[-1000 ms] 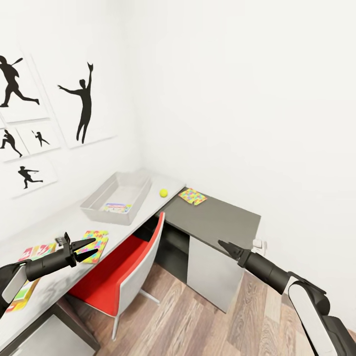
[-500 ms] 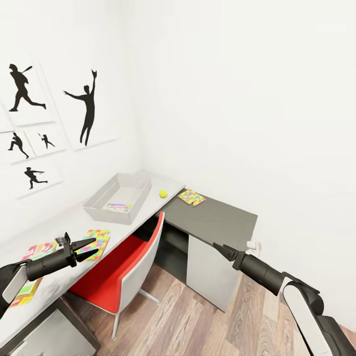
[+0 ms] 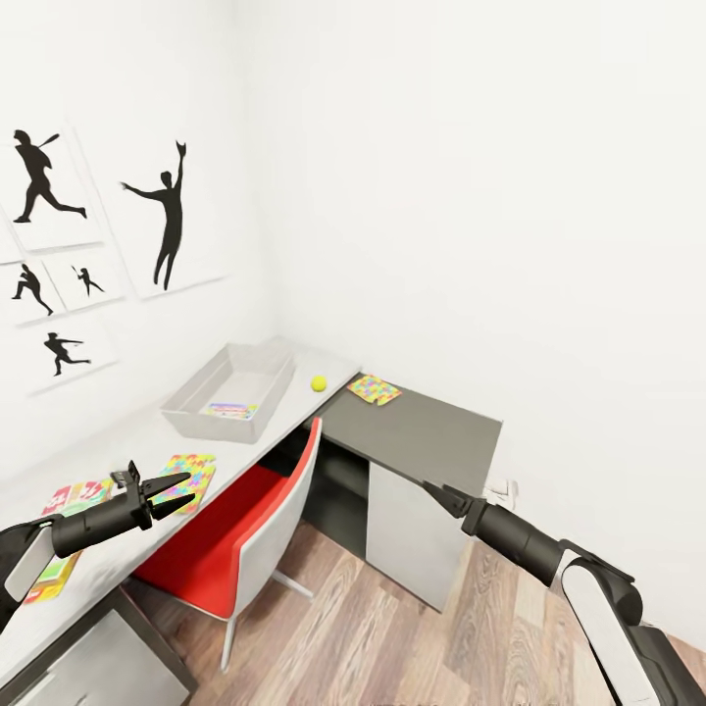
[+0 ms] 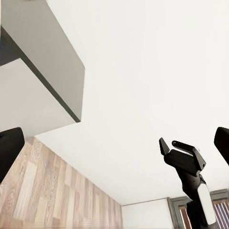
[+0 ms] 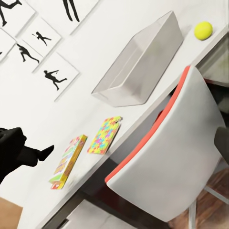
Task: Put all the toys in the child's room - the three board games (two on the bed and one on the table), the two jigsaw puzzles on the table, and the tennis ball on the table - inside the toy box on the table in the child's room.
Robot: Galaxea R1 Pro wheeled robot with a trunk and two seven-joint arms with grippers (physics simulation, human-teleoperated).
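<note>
Place: a child's room in a home.
Walls: white, hung with black baseball silhouette posters [image 3: 59,245].
Floor: wood planks [image 3: 392,637].
Furniture: a long pale desk [image 3: 127,441] joined to a dark cabinet [image 3: 431,441], with a red chair [image 3: 255,520] tucked under.
Playthings: a toy box [image 3: 230,392], jigsaw puzzles [image 3: 186,476], a tennis ball [image 3: 318,383].

A long pale grey tabletop [image 3: 127,446] runs along the poster wall and meets a lower dark grey cabinet top [image 3: 431,436] at the corner. On the pale stretch sit a light grey toy box [image 3: 231,390], a tennis ball [image 3: 318,383] just beyond it, a jigsaw puzzle [image 3: 186,480] and, nearer, a red-and-white board game [image 3: 64,534]. A second jigsaw puzzle [image 3: 374,389] lies on the dark top.
</note>
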